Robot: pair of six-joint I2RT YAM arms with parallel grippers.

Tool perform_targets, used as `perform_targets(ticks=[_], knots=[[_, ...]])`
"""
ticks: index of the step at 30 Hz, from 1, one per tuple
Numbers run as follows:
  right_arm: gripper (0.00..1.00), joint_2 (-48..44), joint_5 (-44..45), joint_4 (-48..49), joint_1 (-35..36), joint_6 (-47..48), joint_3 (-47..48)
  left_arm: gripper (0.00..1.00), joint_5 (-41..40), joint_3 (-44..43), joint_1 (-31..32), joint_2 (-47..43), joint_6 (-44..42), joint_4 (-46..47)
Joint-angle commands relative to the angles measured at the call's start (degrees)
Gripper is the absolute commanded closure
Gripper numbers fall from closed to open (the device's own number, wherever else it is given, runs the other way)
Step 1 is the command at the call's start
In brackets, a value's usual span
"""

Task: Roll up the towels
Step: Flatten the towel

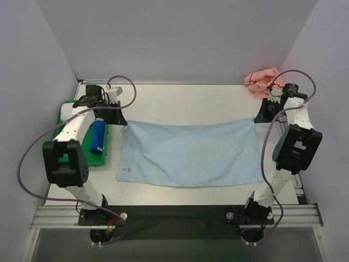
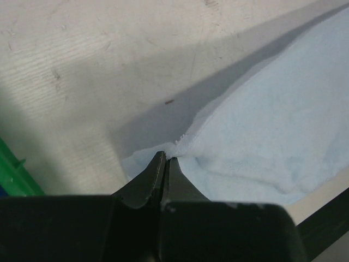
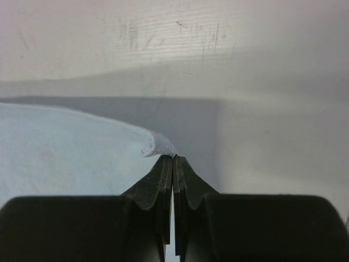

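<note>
The light blue towel (image 1: 191,155) lies spread across the middle of the table (image 1: 180,103). Its near edge is flat and its far edge sags between the two arms. The left gripper (image 2: 165,157) is pinched tight on the towel's far-left corner, with cloth bunched at its tips and a shadow beneath the raised edge. The right gripper (image 3: 173,158) is clamped on the far-right corner, where the hem curls into a small roll at its tips. The salmon pink towel (image 1: 262,81) sits crumpled at the table's far right, just beyond the right gripper. At the left, a green tray (image 1: 100,158) holds a darker blue cylinder (image 1: 98,136).
</note>
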State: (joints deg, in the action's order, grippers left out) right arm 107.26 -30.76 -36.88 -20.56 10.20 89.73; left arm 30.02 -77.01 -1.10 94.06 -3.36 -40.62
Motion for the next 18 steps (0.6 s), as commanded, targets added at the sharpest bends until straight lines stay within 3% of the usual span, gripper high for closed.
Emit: perform_targets(ticks=[1,5,8,9,11,12,15,18], knots=[[1.00,6.96,2.90,2.08,1.83,-1.49,6.41,1.00,-3.38,-5.59,3.12,7.25,0.72,9.24],[1.00,15.24,4.22,1.47,3.15,-2.98,13.52,0.96,-5.05,-14.28,3.65,20.77,1.42,10.12],[0.97,19.29,5.36,-0.02,3.33,-3.60,19.06,0.84,-2.44,-21.50,2.95,27.64,0.81,9.42],[0.81,19.91,5.62,-0.64,3.33,-3.87,21.34,0.72,-1.64,-22.99,2.51,28.71,0.81,8.90],[0.65,20.27,6.24,-1.87,3.24,-3.78,22.67,0.58,0.30,-25.98,1.90,30.12,2.12,8.54],[0.55,19.83,6.42,-2.22,3.07,-3.61,23.03,0.42,0.82,-26.60,1.37,29.95,2.47,8.45],[0.43,16.67,7.21,-3.89,2.80,-2.21,22.86,0.36,0.74,-28.54,1.37,27.68,2.04,7.49],[0.42,12.02,6.07,-6.35,2.89,-0.27,20.23,0.35,-2.76,-27.32,-0.83,23.28,0.46,6.96]])
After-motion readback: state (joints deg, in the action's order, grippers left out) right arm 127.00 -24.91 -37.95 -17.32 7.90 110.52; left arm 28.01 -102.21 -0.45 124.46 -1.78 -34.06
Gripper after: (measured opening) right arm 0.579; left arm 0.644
